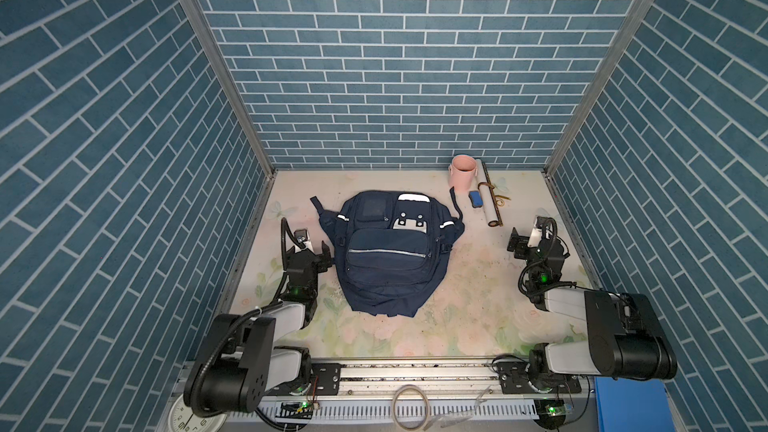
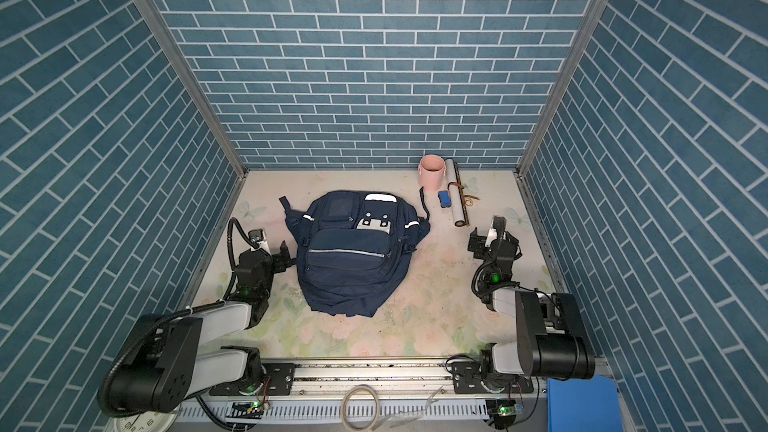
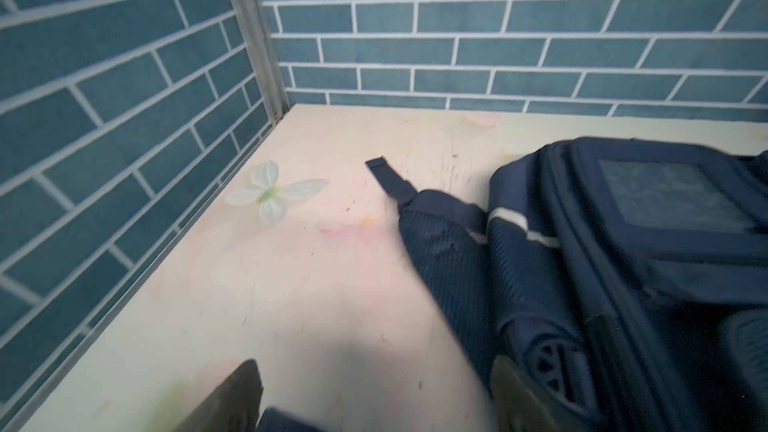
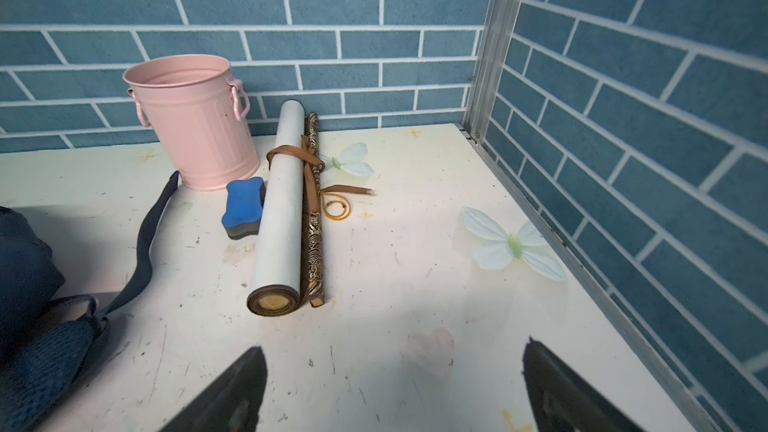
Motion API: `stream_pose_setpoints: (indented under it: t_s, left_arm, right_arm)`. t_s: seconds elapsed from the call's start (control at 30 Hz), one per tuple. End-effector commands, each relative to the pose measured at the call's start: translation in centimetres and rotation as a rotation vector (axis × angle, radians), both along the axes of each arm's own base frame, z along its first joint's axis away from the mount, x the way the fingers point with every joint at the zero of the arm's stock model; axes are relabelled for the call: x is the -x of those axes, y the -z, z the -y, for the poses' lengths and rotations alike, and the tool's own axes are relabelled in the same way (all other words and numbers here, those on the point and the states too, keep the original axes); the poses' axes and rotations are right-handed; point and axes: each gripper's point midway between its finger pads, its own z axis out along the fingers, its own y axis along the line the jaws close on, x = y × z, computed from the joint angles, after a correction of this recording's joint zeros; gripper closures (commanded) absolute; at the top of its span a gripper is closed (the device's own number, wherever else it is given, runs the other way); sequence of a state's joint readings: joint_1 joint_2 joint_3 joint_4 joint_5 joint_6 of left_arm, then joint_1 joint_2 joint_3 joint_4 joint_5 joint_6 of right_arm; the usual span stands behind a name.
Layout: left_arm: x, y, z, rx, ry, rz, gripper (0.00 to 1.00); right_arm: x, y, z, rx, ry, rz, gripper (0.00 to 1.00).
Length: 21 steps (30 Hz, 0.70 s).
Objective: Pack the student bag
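Both stand open and empty, I see: left tool (image 1: pixel 326 256) just beside the student bag (image 1: pixel 388 251), right tool (image 1: pixel 515 243) well apart; floral tabletop (image 1: pixel 478 284), blue-brick walls (image 1: pixel 415 56).

The student bag (image 1: pixel 388 276) was navy, with white-grey strips (image 1: pixel 386 252) and a white patch (image 1: pixel 409 223) with dark dots. At its one o'clock were a pink bucket (image 4: pixel 195 126), a blue-and-grey eraser (image 4: pixel 244 205) and a white scroll (image 4: pixel 282 218) with a brown ribbon (image 4: pixel 309 168). The tabletop (image 1: pixel 469 284) was cream with pastel flowers, and the walls (image 1: pixel 395 56) were blue brick-patterned.
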State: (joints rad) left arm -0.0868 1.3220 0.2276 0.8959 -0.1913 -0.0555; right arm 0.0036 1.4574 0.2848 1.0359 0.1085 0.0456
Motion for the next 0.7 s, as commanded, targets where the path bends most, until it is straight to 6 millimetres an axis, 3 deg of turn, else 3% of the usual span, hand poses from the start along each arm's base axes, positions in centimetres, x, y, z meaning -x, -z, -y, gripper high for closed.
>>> stream_pose_setpoints:
  t_s: [0.0, 0.13, 0.37, 0.67]
  left_arm:
    - [-1.2, -3.2, 0.7, -0.022, 0.085, 0.142, 0.13]
    - [-0.3, -2.3, 0.2, 0.005, 0.099, 0.219, 0.13]
    - [-2.7, -0.9, 1.0, -0.018, 0.124, 0.099, 0.13]
    - [-3.0, -0.8, 1.3, -0.039, 0.123, 0.084, 0.13]
  right_arm:
    - [0.7, -0.5, -0.9, 0.019, -0.068, 0.097, 0.02]
    - [0.0, 0.3, -0.6, 0.001, -0.049, 0.027, 0.03]
    - [0.1, 0.2, -0.7, 0.004, -0.061, 0.039, 0.02]
    - [-0.3, 0.5, -1.1, 0.001, -0.089, 0.021, 0.02]
